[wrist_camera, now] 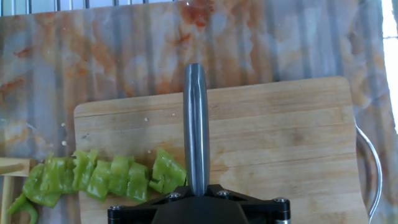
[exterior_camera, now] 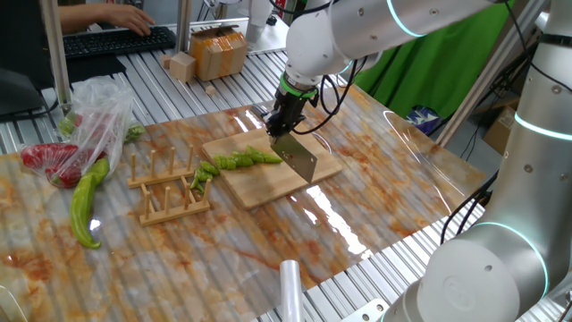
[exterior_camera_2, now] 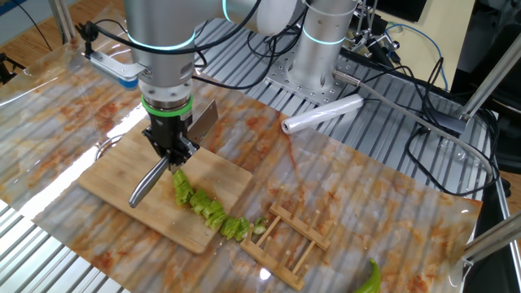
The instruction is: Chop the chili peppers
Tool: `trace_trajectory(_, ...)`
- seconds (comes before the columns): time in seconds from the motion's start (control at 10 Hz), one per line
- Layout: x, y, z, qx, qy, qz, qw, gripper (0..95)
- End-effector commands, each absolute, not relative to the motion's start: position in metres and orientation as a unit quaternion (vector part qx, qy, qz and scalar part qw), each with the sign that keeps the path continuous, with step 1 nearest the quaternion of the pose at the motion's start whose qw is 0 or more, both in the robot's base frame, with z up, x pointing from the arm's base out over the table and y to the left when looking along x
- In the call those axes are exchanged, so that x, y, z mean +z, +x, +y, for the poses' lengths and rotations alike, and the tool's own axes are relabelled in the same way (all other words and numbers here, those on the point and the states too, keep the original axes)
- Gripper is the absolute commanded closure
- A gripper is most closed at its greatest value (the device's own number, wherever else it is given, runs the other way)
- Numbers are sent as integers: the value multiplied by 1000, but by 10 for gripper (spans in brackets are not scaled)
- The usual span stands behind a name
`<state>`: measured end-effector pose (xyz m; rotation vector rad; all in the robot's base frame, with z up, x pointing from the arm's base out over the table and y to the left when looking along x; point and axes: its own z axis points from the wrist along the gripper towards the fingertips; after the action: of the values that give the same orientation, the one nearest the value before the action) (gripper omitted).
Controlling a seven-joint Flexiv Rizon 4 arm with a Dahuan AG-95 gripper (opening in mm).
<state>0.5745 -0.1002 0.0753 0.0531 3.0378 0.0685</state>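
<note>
The chili peppers (exterior_camera: 237, 161) lie as a row of green cut chunks on the wooden cutting board (exterior_camera: 268, 190), trailing off its left edge. My gripper (exterior_camera: 288, 112) hangs over the row's right end, shut on a steel knife (exterior_camera: 300, 159) whose blade stands upright just right of the chunks. From the other fixed view the gripper (exterior_camera_2: 171, 148) holds the knife's handle (exterior_camera_2: 151, 183) above the board (exterior_camera_2: 114, 183), with the chunks (exterior_camera_2: 207, 210) in front. In the hand view the handle (wrist_camera: 196, 124) runs across the board (wrist_camera: 280, 143); the chunks (wrist_camera: 106, 177) lie to its left.
A wooden dish rack (exterior_camera: 170, 190) stands left of the board. A paler yellow-green pepper (exterior_camera: 87, 201) and a plastic bag of red peppers (exterior_camera: 54, 161) lie further left. A roll of clear film (exterior_camera: 290, 286) rests at the table's near edge. Cardboard boxes (exterior_camera: 219, 52) sit behind.
</note>
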Motion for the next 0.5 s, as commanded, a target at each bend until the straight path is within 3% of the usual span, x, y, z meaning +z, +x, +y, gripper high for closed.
trace_trajectory(0.1, 76, 574, -100, 26, 19, 999, 40, 950)
trace_trajectory(0.5, 105, 566, -66, 25, 47, 998, 31, 950)
